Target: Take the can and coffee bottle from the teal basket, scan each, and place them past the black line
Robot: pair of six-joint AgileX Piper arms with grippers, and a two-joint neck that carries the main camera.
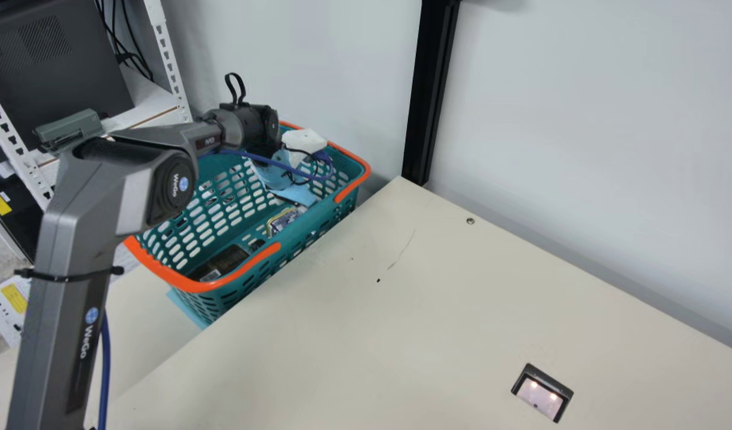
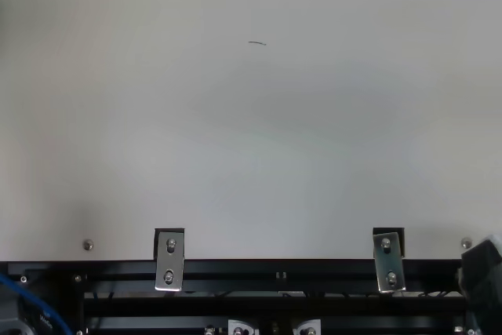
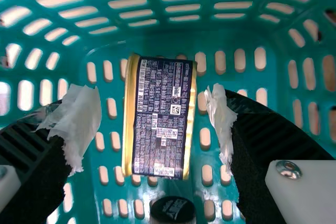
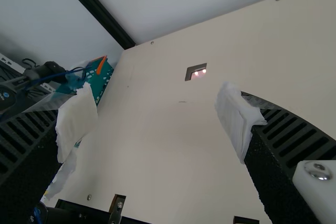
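Can (image 3: 160, 119) and coffee bottle (image 1: 223, 261) lie inside the basket (image 1: 162, 276). Left gripper (image 3: 152, 123): fingers spread above the can. Right gripper (image 4: 156, 123): fingers spread. Remaining: retrieve, scan, place both.

Back from my left gripper (image 1: 265, 148), my arm (image 1: 61, 316) is grey, its round black joint cap (image 1: 171, 185) bearing a blue badge and white lettering. Farther back, a black tie (image 1: 70, 276) bands me, and I wear a blue cable (image 1: 106, 370). A black loop (image 1: 235, 88) tops my wrist. My ribbed black fingers (image 4: 294, 129) have ragged whitish wrapping (image 4: 237, 119) at their tips; at one base, a white plate (image 4: 321, 200) carries a silver screw (image 4: 318, 171).
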